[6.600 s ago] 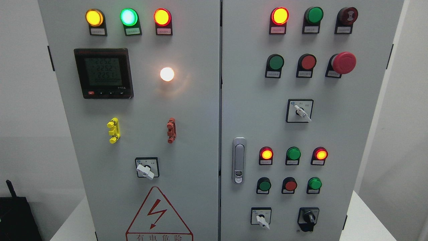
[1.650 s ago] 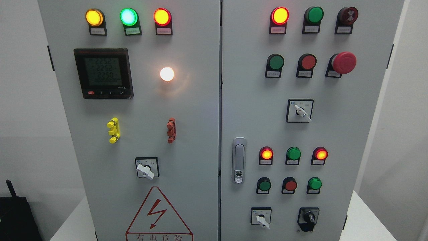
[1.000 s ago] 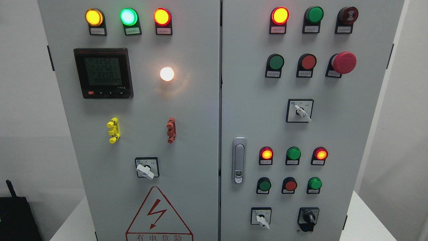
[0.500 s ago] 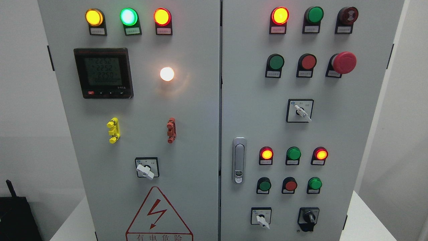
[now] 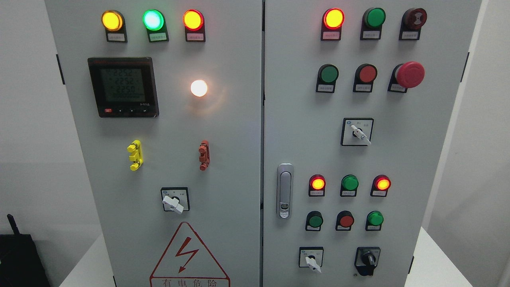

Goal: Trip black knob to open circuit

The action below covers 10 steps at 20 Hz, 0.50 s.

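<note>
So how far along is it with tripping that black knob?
Nothing looks done: the black rotary knob at the grey cabinet's lower right stands with its pointer roughly upright and untouched. Nothing is in hand, neither robot hand is in view. Reaching, gripping and turning it all remain.

Black knob (image 5: 367, 260) at lower right of frame, open space in front. White switch (image 5: 311, 260) just left of it. Green button (image 5: 375, 219) and red button (image 5: 346, 220) close above. Bare panel to its right.

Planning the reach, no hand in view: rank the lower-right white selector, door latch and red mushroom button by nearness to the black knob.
From the black knob:
1. White selector, just left.
2. Door latch, up-left.
3. Red mushroom button, top right.
</note>
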Available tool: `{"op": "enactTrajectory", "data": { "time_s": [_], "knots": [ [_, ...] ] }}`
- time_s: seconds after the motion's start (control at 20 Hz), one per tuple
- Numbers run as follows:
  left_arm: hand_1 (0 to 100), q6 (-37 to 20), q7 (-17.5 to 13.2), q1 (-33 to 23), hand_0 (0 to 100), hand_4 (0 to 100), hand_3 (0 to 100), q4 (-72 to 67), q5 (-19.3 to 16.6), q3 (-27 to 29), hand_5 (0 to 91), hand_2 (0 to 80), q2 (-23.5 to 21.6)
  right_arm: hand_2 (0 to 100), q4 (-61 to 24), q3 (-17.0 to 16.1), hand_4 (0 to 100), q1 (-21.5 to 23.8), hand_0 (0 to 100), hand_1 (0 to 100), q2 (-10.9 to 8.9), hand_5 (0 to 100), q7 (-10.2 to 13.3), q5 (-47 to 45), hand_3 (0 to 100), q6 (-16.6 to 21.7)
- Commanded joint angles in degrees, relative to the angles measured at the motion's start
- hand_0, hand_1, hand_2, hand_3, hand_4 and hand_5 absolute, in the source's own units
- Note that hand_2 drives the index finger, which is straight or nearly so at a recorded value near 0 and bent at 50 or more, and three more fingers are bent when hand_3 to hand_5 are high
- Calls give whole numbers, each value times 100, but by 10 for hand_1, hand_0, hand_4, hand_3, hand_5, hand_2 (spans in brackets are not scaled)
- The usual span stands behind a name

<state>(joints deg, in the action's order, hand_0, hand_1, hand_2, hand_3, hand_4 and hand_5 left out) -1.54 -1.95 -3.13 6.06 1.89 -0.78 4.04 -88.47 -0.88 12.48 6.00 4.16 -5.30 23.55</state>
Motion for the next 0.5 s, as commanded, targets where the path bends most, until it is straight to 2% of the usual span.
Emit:
{"op": "enactTrajectory", "data": {
  "time_s": [0.0,0.2,0.45],
  "knots": [
    [389,-13,1,14,120,0,0,1,14,7,0,0,9,0,-223,18,991,-70,172,194,-12,997,-11,-15,1000,-8],
    [389,-13,1,23,120,0,0,1,14,7,0,0,0,0,-364,18,1000,-193,143,115,-20,1000,-20,-15,1000,-219],
    [389,-13,1,14,120,0,0,1,14,7,0,0,9,0,-373,26,1000,-369,97,100,-20,1000,-20,-15,1000,-316]
  ]
}}
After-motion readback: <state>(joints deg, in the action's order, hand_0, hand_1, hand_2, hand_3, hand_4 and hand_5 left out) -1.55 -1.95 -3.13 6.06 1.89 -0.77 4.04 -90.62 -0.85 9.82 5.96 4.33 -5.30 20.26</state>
